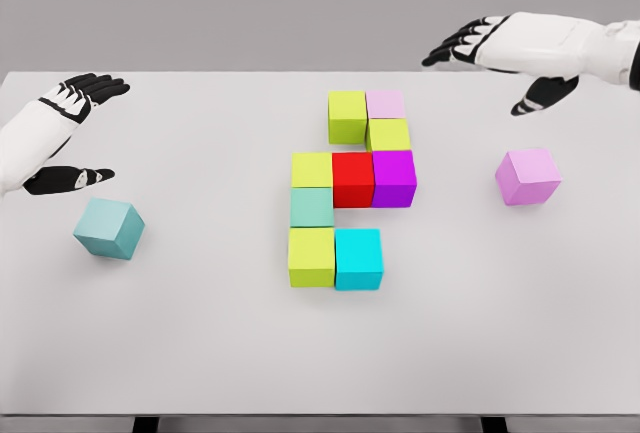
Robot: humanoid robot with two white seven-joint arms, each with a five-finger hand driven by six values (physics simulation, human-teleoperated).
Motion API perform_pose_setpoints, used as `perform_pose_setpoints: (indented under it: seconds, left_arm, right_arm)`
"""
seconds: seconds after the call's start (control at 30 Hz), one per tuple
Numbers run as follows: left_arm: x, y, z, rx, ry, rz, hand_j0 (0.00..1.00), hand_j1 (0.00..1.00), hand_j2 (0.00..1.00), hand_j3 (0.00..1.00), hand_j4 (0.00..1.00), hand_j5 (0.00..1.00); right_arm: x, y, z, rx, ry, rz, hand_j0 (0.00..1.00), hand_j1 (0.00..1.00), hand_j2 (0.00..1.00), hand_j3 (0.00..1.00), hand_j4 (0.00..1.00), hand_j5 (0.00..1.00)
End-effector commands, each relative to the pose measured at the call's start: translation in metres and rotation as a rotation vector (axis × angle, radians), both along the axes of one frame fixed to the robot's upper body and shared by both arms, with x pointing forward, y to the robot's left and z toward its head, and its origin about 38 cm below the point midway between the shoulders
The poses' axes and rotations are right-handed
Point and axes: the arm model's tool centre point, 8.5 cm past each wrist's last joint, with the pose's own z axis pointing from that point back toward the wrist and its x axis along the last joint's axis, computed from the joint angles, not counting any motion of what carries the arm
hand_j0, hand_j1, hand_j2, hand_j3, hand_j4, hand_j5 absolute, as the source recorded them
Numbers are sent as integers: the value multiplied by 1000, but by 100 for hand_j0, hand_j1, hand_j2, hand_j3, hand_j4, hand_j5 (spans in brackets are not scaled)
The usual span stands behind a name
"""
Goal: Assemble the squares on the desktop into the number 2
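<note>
Nine cubes (pixel 345 188) clustered mid-table (pixel 200 353); two loose cubes flank them.

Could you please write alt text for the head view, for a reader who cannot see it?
Nine coloured cubes sit packed together mid-table on a white table, forming most of a blocky 2. A loose teal cube lies near the open left hand, and a loose lilac cube lies below the open right hand; neither hand holds anything.

Nine cubes sat packed together near the table's middle (pixel 200 353): yellow-green (pixel 347 116) and pale pink (pixel 385 104) at the far end, then yellow-green (pixel 389 135), a row of yellow-green (pixel 311 169), red (pixel 352 179) and purple (pixel 393 178), mint (pixel 311 207), then yellow-green (pixel 311 256) beside cyan (pixel 358 258). A lilac cube (pixel 527 176) lay apart toward the right edge, turned askew. A teal cube (pixel 109 228) lay apart toward the left edge, also askew.
</note>
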Motion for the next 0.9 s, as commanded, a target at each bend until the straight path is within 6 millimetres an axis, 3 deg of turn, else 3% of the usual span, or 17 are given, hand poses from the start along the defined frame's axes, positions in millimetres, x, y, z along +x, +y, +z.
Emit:
perform_pose_setpoints:
  seconds: [0.0, 0.13, 0.17, 0.2, 0.27, 0.37, 0.43, 0.53, 0.6, 0.73, 0.87]
  left_arm:
    - [0, 1, 0, -6, 1, 2, 100, 100, 100, 100, 100, 100]
    - [1, 2, 2, 8, 5, -1, 100, 100, 100, 100, 100, 100]
    - [1, 4, 4, 14, 1, 2, 100, 100, 100, 100, 100, 100]
    - [2, 5, 4, 14, 3, 6, 100, 100, 100, 100, 100, 100]
    - [1, 17, 13, 20, 13, 10, 100, 100, 100, 100, 100, 100]
    - [-9, 55, 34, -13, 129, 14, 100, 100, 100, 100, 100, 100]
    - [-16, 75, 50, -1, 230, 15, 100, 100, 100, 100, 100, 100]
    - [-17, 76, 70, -71, 241, 5, 100, 100, 100, 100, 100, 100]
    - [-19, 83, 78, -88, 271, 15, 100, 100, 100, 100, 100, 100]
    - [-31, 56, 64, -65, 441, -117, 100, 100, 100, 100, 100, 100]
    - [-42, 37, 45, 30, 570, -240, 100, 100, 100, 100, 100, 100]
  right_arm:
    - [-3, 3, 8, 21, -13, 19, 100, 100, 100, 100, 100, 100]
    - [-9, -2, 15, 21, -28, 16, 100, 100, 100, 100, 100, 100]
    - [-14, -13, 18, 61, 6, 2, 100, 100, 100, 100, 100, 100]
    - [-21, -31, 18, 123, 72, -28, 100, 100, 100, 100, 100, 100]
    - [-44, -99, 31, 390, 242, -163, 100, 100, 100, 100, 100, 100]
    - [-30, -138, 5, 566, 340, -290, 100, 100, 100, 100, 100, 100]
    - [-29, -149, -11, 570, 386, -365, 100, 100, 100, 100, 100, 100]
    - [-25, -168, -36, 580, 427, -440, 100, 100, 100, 100, 100, 100]
    - [-25, -168, -52, 581, 456, -455, 100, 100, 100, 100, 100, 100]
    - [-18, -162, -95, 590, 542, -482, 100, 100, 100, 100, 100, 100]
    - [-14, -151, -110, 561, 560, -469, 100, 100, 100, 100, 100, 100]
